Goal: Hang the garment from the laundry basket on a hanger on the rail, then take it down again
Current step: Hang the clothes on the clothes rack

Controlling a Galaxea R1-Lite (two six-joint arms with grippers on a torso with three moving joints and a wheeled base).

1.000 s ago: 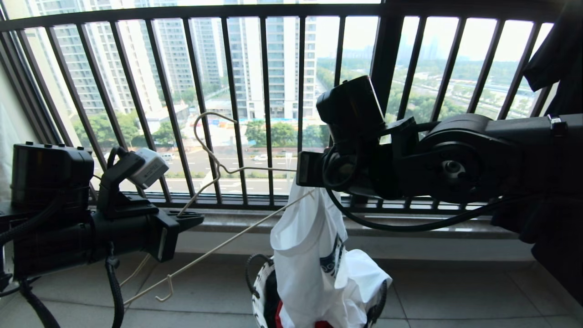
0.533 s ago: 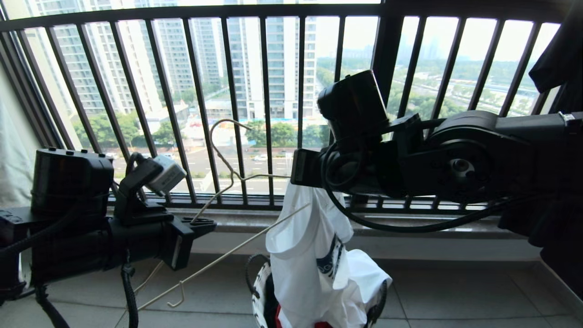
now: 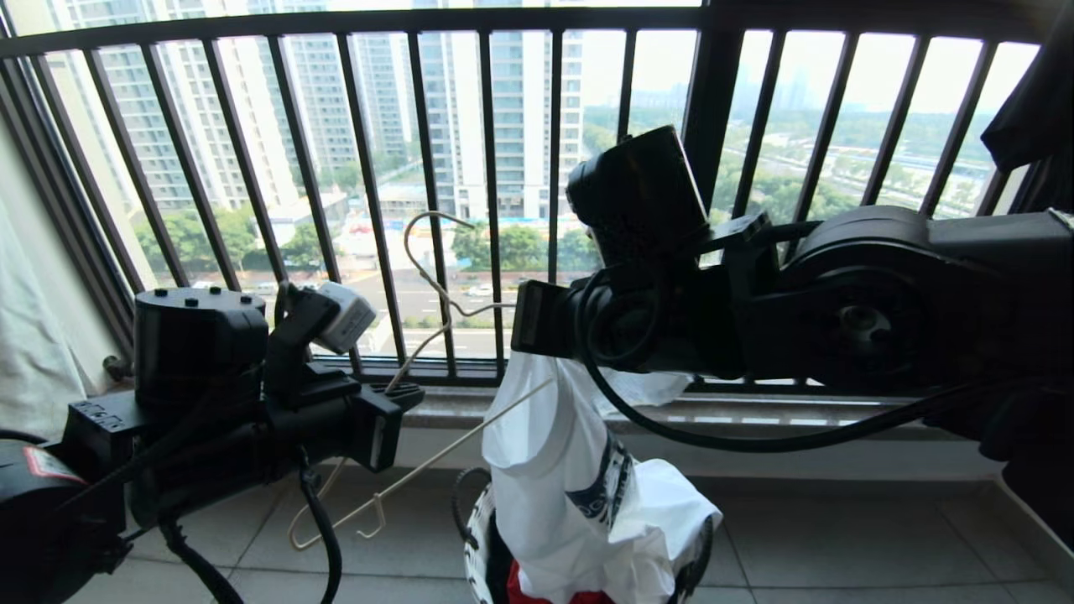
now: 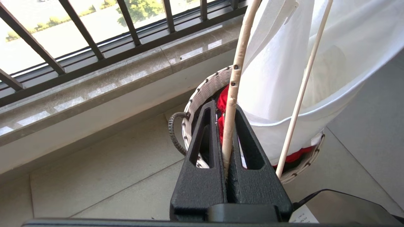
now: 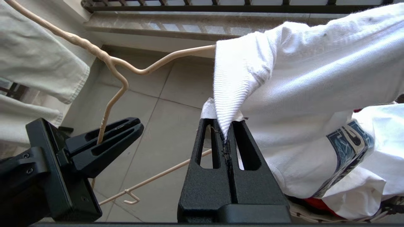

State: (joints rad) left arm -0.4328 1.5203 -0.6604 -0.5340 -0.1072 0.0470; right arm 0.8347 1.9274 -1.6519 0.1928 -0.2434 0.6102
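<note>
Balcony floor by railing [image 3: 470, 109]: left tool [image 4: 228, 132] clamps hanger [image 3: 436, 289] wire, right tool [image 5: 224, 138] pinches shirt [image 3: 558, 470] collar above basket [image 4: 202, 94], holding the neck up, likely to thread the hanger arm in.

The T-shirt [image 3: 554, 470] at the lower centre of the head view is plain white, with ribbed white knit at its collar and a dark blue chest logo [image 5: 345, 148] carrying white lettering. The wire hanger [image 3: 436, 335] left of centre is cream-white. At the bottom centre, the woven basket [image 4: 205, 91] is white with dark trim dots and a black loop handle [image 4: 173, 132]; red cloth [image 4: 223, 104] shows inside it. Both grippers, left [image 4: 225, 164] and right [image 5: 225, 148], are matte black. The window railing [image 3: 495, 168] across the upper frame is black, the floor tiles [image 3: 839, 537] pale grey, and the sill [image 4: 94, 88] speckled beige-grey. A pale green-grey garment [image 5: 34, 63] fills the right wrist view's upper left.
</note>
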